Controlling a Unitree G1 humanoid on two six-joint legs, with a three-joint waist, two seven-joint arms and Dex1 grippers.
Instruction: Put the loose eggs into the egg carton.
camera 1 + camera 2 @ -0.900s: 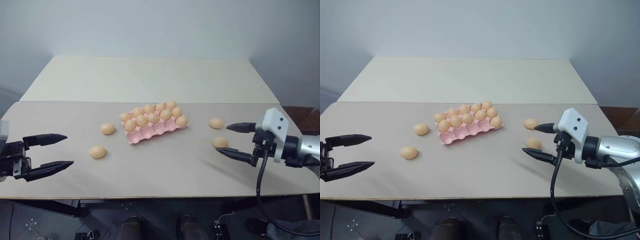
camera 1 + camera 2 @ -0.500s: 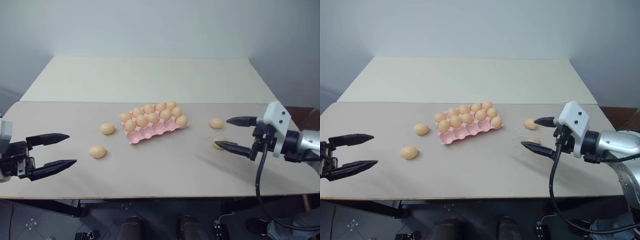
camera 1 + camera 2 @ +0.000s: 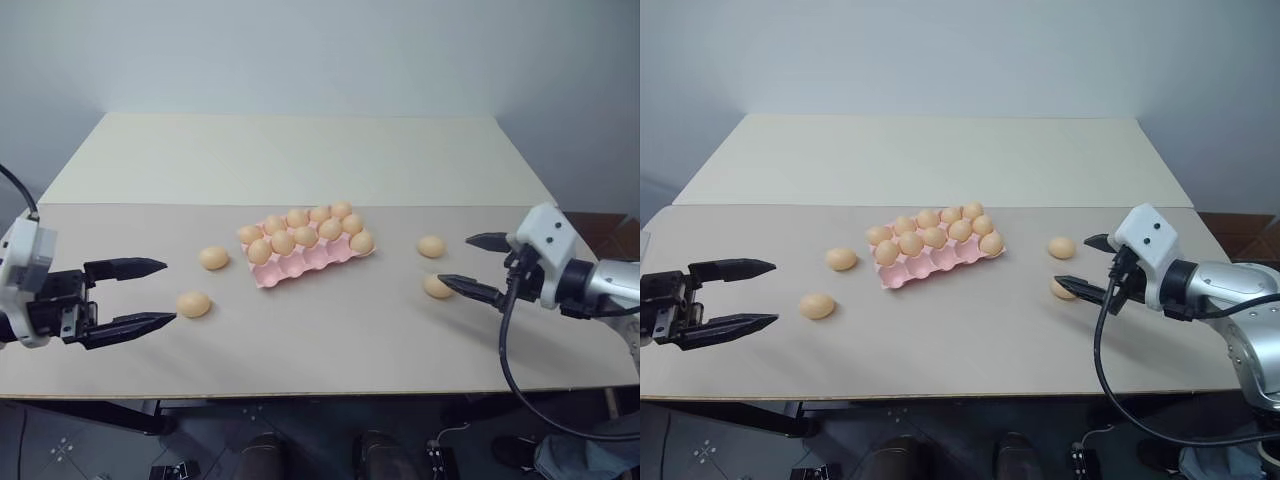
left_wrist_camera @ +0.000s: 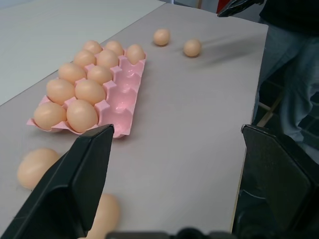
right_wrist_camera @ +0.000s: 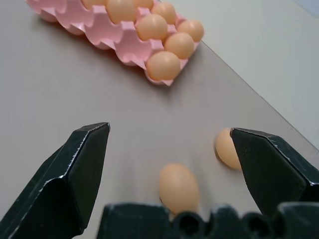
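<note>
Right wrist view puts the nearer loose egg (image 5: pixel 178 187) squarely between the spread, empty fingers of the right gripper (image 3: pixel 478 266), its long axis running along them. From the head view that egg (image 3: pixel 437 286) sits right of centre, the pink egg carton (image 3: pixel 300 263) mid-frame. The left gripper (image 3: pixel 148 292), jaws apart too, has slid right toward its own egg (image 3: pixel 194 303); the right has pulled back.
</note>
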